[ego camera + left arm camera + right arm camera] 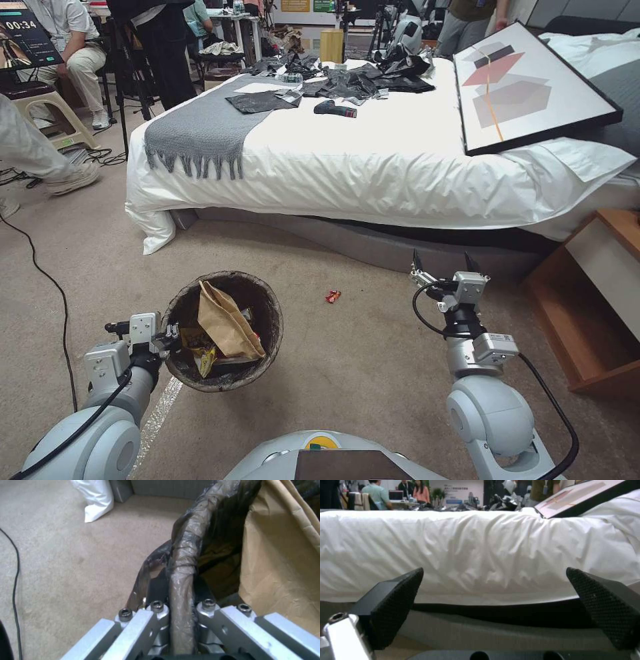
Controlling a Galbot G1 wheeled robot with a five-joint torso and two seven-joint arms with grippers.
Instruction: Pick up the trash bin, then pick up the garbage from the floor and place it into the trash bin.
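Head view, lower left: my left gripper (175,333) holds the trash bin (223,330) by its rim, clear of the carpet. In the left wrist view the fingers (156,590) are closed tight on the bag-lined rim, one pad inside the wall and one outside. The bin already carries a brown paper bag (228,325) and a yellow snack packet (203,357).

Lower right of the head view: my right gripper (445,268) hovers empty above the floor, just before the bed (373,167). Its fingers (396,600) are spread wide with nothing between them, and the right wrist view looks straight at the bed's side.

Centre of the head view: one red-and-white wrapper (333,296) lies on the carpet, between the bin and the right gripper and apart from both. I judge it to be the piece of garbage still to collect.

Step in hand, as I read it: reaching for that wrapper with the right arm. To do it well I would tip the wrist down so the fingers point at the floor, centre them over the wrapper, and descend until the tips press lightly into the carpet pile before closing. The wrapper is thin and flat, so a shallow pinch may slide over it. Meanwhile I would keep the left arm steady and the bin level, since the paper bag stands above the rim and could tip out.
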